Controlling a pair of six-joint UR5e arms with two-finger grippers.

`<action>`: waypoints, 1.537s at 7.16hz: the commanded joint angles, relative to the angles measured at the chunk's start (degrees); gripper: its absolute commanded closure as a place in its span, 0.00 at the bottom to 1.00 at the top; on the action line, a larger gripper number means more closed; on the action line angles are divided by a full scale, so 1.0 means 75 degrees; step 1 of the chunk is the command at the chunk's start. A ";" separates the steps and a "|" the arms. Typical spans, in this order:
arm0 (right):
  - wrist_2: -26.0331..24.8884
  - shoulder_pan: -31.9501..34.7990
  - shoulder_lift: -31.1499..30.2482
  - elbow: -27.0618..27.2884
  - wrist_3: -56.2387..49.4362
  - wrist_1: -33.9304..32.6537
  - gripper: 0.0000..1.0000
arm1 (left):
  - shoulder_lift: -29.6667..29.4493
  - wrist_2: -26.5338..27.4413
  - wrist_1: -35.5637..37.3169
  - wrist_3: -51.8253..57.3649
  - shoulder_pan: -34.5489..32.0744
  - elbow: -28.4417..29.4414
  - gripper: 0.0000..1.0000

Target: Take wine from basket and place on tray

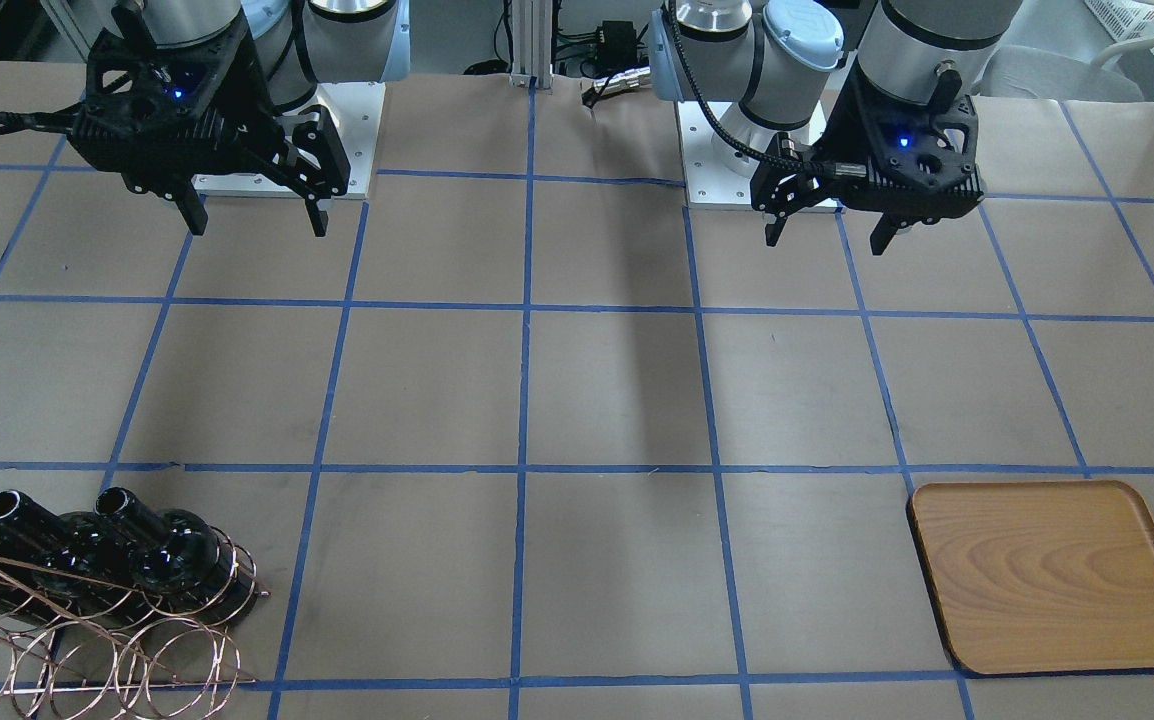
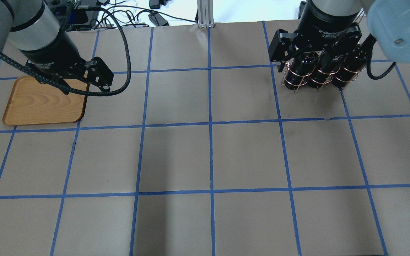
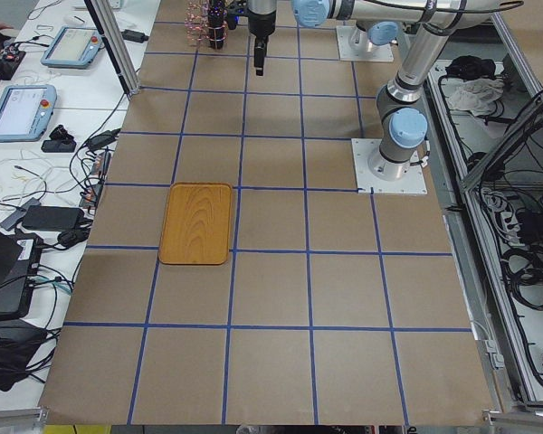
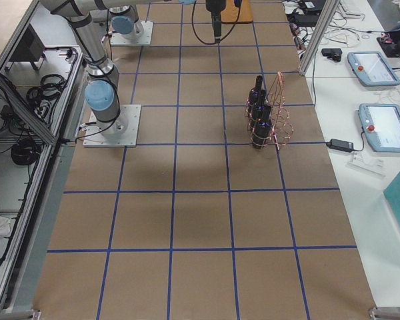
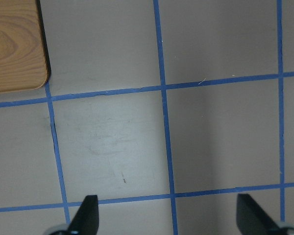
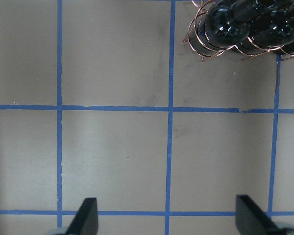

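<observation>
Three glossy black wine bottles [image 1: 172, 550] stand side by side in the copper wire basket [image 1: 117, 650], mouths up. They also show in the overhead view [image 2: 318, 74], the right wrist view [image 6: 225, 27] and the exterior right view [image 4: 259, 117]. The wooden tray [image 1: 1052, 575] lies empty at the table's other end, also in the overhead view [image 2: 38, 103] and the left wrist view [image 5: 14, 44]. My right gripper [image 1: 257, 225] is open and empty, high above the table on the robot's side of the basket. My left gripper [image 1: 827, 240] is open and empty, high on the robot's side of the tray.
The table is brown paper with a blue tape grid [image 2: 210, 124]. Each arm's white base plate [image 1: 737, 160] is bolted at the robot's side. An aluminium post [image 2: 203, 14] stands at the far edge. Side benches with tablets [image 4: 380, 67] run along the operators' side.
</observation>
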 commanded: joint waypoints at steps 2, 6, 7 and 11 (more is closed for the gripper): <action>-0.0005 0.0002 0.0014 -0.0005 0.0009 0.0006 0.00 | 0.0007 -0.0004 0.0014 0.0000 0.0004 0.0000 0.00; -0.0029 0.0002 0.0014 -0.0005 -0.0096 0.0041 0.00 | 0.0007 0.0031 0.0037 0.0000 0.0004 0.0000 0.00; 0.0007 0.0002 0.0037 -0.0005 -0.0120 0.0018 0.00 | 0.0007 0.0008 0.0037 0.0000 0.0004 0.0000 0.00; -0.0098 -0.0056 0.0224 -0.0191 -0.0132 0.0053 0.00 | 0.0007 0.0019 0.0037 0.0000 0.0004 0.0000 0.00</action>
